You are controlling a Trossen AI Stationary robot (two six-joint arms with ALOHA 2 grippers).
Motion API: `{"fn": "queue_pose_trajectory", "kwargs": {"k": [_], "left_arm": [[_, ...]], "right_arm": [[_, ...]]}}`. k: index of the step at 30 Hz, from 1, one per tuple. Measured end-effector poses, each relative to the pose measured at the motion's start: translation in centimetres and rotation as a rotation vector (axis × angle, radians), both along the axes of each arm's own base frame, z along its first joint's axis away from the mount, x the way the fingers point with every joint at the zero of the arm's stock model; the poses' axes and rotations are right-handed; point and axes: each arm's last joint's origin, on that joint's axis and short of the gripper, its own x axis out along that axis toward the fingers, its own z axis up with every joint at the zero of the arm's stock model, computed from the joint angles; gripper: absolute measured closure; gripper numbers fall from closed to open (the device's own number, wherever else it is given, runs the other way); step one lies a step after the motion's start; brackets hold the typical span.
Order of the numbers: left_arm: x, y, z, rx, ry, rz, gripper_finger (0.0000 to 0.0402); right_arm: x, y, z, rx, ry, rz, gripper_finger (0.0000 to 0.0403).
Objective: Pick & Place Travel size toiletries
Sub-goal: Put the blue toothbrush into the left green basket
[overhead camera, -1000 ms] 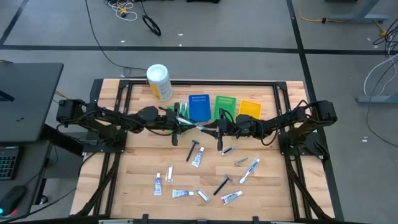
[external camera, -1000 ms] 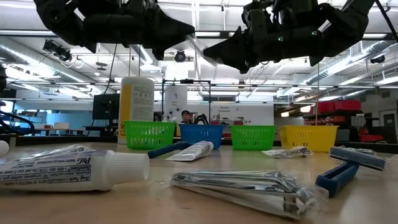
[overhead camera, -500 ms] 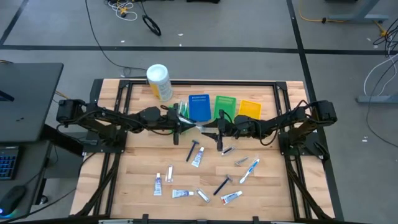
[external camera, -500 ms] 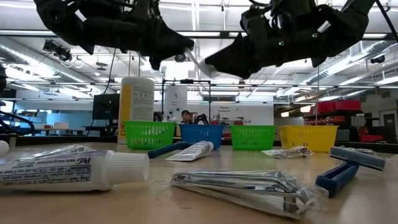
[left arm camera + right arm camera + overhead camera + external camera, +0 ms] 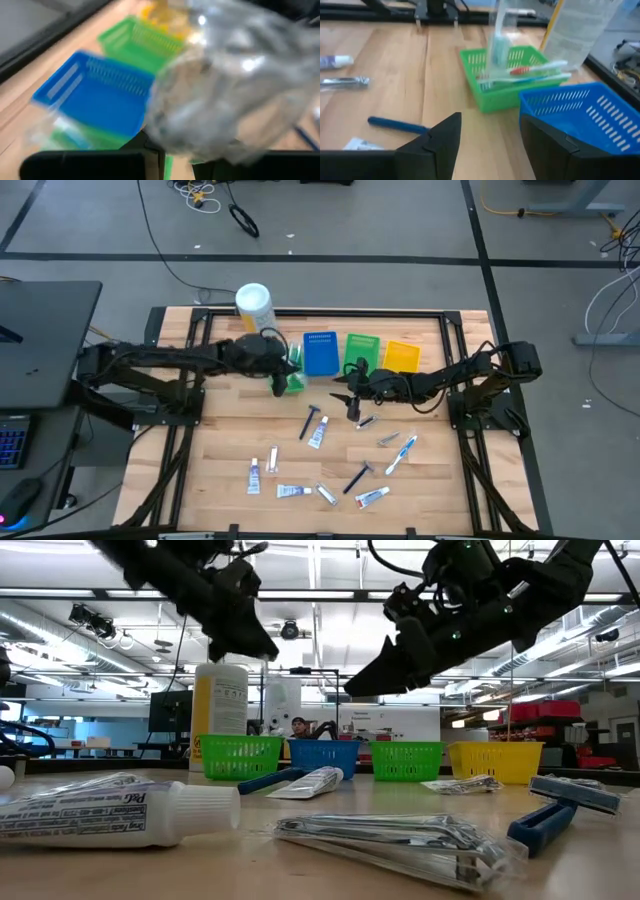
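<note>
Left wrist view: the left jaws (image 5: 165, 160) pinch a clear packet (image 5: 230, 80), which fills the picture above a blue bin (image 5: 95, 95) and a green bin (image 5: 142, 40); its long axis cannot be told. From the high view, that left gripper (image 5: 281, 383) hangs over the leftmost green bin (image 5: 294, 376). The right jaws (image 5: 487, 135) stand wide and empty above the worktop (image 5: 230, 435), facing toothbrushes (image 5: 530, 72) lying crosswise in that bin. Toothpaste tubes (image 5: 318, 434) and razors (image 5: 309, 420) lie scattered nearer the front.

left claw (image 5: 279, 383) carried clear packet (image 5: 225, 95) over left green bin (image 5: 293, 370), right claw (image 5: 343, 395) opened
</note>
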Motion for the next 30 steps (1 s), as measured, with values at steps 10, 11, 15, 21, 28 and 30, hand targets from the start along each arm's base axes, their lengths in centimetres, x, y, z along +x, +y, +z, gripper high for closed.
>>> {"fn": "queue_pose_trajectory", "kwargs": {"k": [10, 11, 15, 21, 28, 30], "left_arm": [[0.8, 2.2, 3.3, -0.073, 0.224, 0.170, 0.0340], [1.0, 2.3, 2.7, -0.092, 0.250, 0.169, 0.0340], [1.8, 3.1, 0.3, -0.158, 0.365, 0.166, 0.0340], [2.1, 4.9, -1.6, -0.234, 0.427, 0.165, 0.0339], [1.4, 6.2, -1.9, -0.392, 0.412, 0.087, 0.0339], [1.1, 6.5, -1.9, -0.411, 0.418, 0.095, 0.0338]], "right_arm": [[0.0, 0.0, 0.0, 0.004, -0.002, -0.002, 0.0190], [0.0, 0.0, 0.0, 0.004, -0.002, -0.002, 0.0190], [0.0, 0.0, 0.0, 0.004, -0.002, -0.002, 0.0190], [0.0, 0.0, 0.0, 0.004, -0.001, -0.001, 0.0189], [0.0, 0.0, 0.0, 0.004, -0.001, -0.001, 0.0189], [0.0, 0.0, 0.0, 0.004, -0.001, -0.001, 0.0189]]}}
